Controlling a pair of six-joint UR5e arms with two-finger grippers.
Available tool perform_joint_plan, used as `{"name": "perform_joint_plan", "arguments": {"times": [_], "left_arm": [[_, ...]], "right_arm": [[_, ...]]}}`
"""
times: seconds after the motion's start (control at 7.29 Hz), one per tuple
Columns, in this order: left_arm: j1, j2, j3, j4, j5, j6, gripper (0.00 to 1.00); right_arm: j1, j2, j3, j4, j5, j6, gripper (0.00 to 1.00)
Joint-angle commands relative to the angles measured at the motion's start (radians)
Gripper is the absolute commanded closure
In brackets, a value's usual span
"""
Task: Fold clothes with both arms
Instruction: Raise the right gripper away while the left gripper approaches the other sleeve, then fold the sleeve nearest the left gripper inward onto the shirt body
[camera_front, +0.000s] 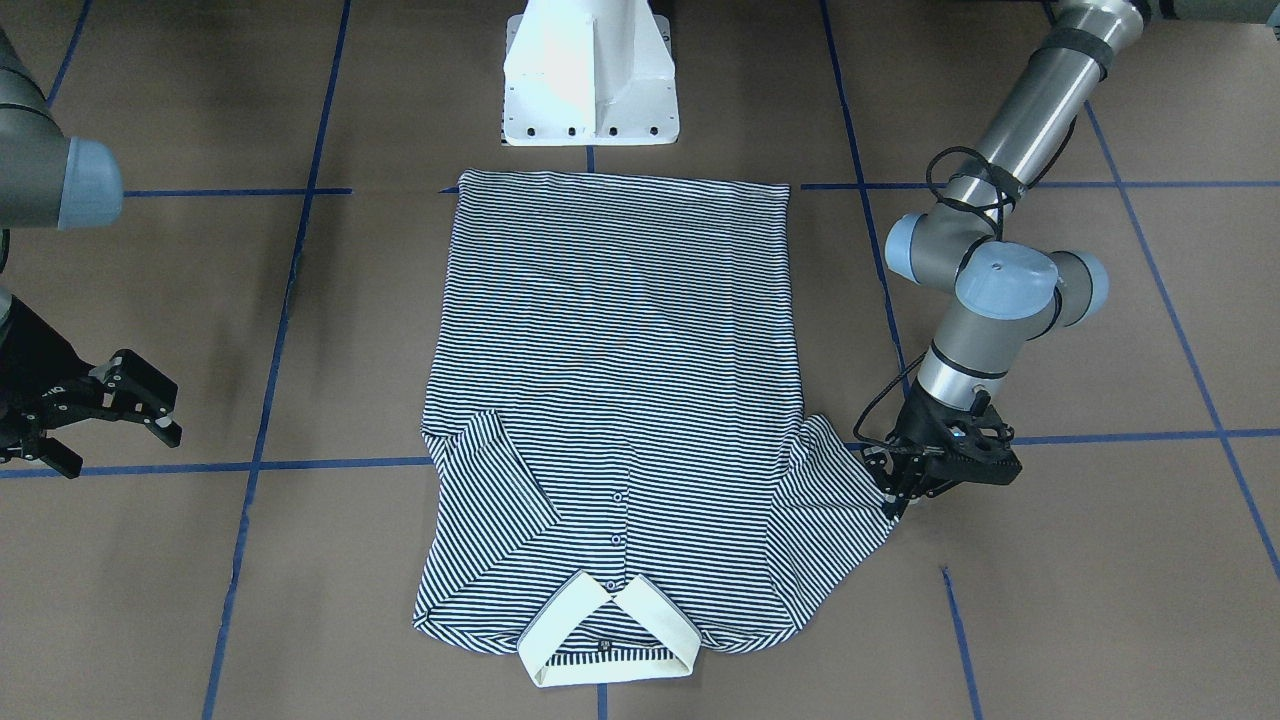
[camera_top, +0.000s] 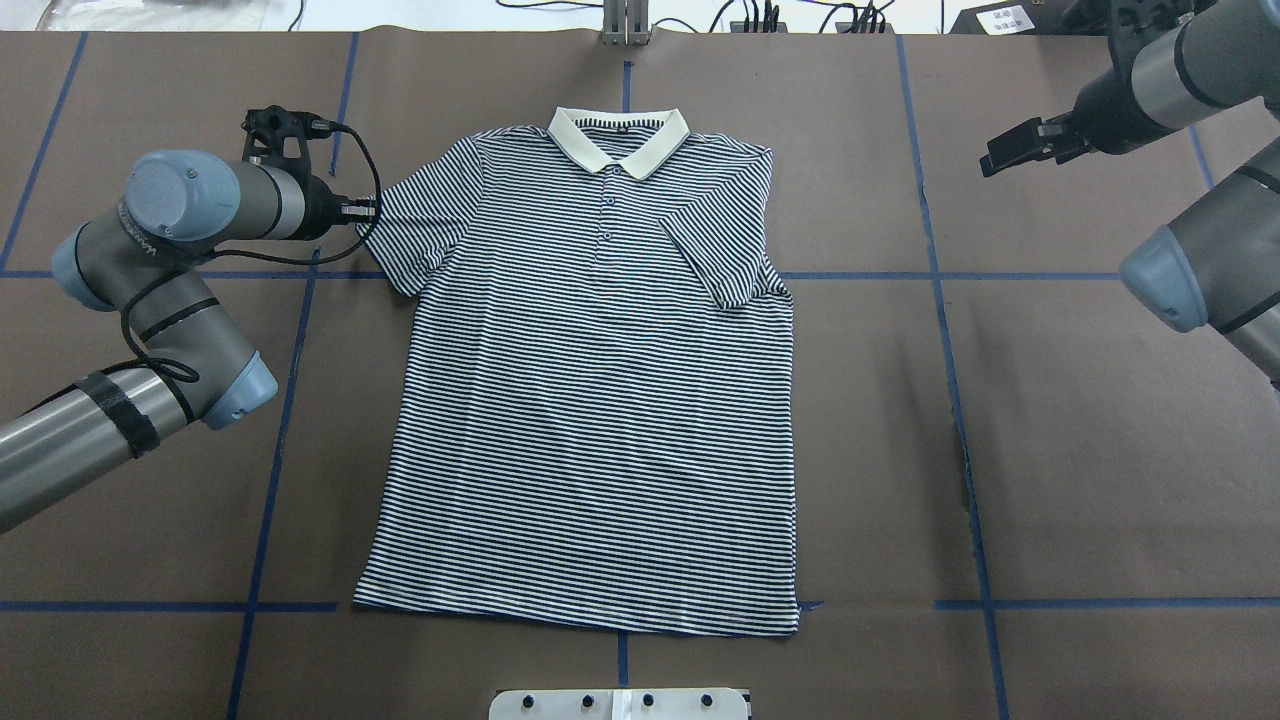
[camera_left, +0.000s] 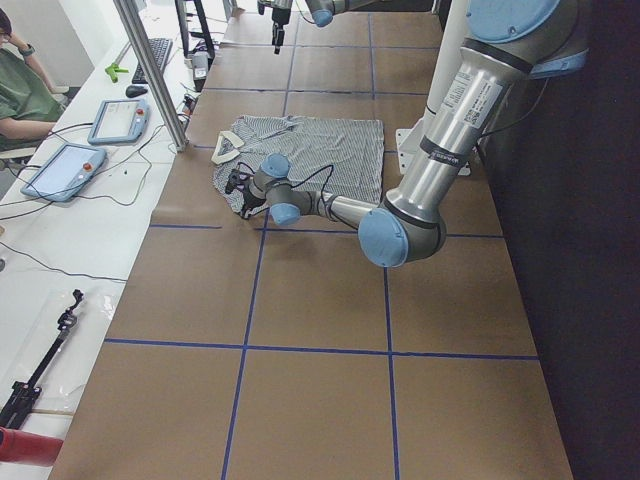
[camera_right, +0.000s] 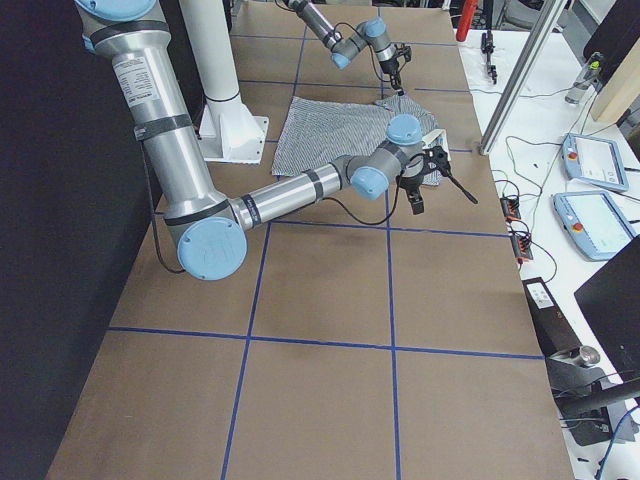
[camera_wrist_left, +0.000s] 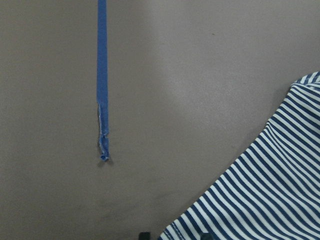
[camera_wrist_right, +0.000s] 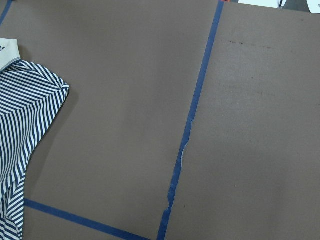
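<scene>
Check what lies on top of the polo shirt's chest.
The sleeve on the robot's right, folded inward, lies on the polo shirt. The chest fabric beneath that sleeve is covered, so any logo there cannot be seen.

At the middle right of the front-facing view, the left gripper (camera_front: 897, 492) is masked by its own black body at the sleeve edge of the polo shirt (camera_front: 615, 380). Whether cloth is pinched cannot be told. In the left wrist view only dark slivers are shown at the bottom edge. The right arm (camera_front: 40, 160) is cut off at the left edge.
</scene>
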Motion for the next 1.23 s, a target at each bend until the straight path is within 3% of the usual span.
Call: {"name": "perform_joint_plan", "arguments": {"times": [0.0,0.27,0.41,0.55,0.82,0.96,1.1], "left_arm": [[0.001,-0.043,-0.013,0.03,-0.002,-0.012,1.0],[0.018,-0.144,-0.117,0.303,-0.002,-0.142,1.0],[0.064,-0.211,-0.116,0.413,0.024,-0.207,1.0],[0.114,-0.274,-0.108,0.485,0.065,-0.26,1.0],[0.13,-0.325,-0.029,0.492,0.072,-0.29,1.0],[0.13,-0.327,-0.015,0.486,0.088,-0.275,0.69],[0.129,-0.317,-0.027,0.484,0.085,-0.159,0.01]], "right_arm": [[0.0,-0.001,0.0,0.0,0.0,0.0,0.0],[0.0,-0.001,0.0,-0.001,0.0,0.0,0.0],[0.0,-0.001,0.0,0.0,0.0,0.0,0.0],[0.0,-0.001,0.0,-0.001,0.0,0.0,0.0],[-0.002,0.0,-0.002,-0.001,0.0,0.0,0.0],[-0.002,0.0,-0.002,-0.001,0.0,0.002,0.0],[-0.002,0.002,0.0,-0.001,0.0,0.005,0.0]]}}
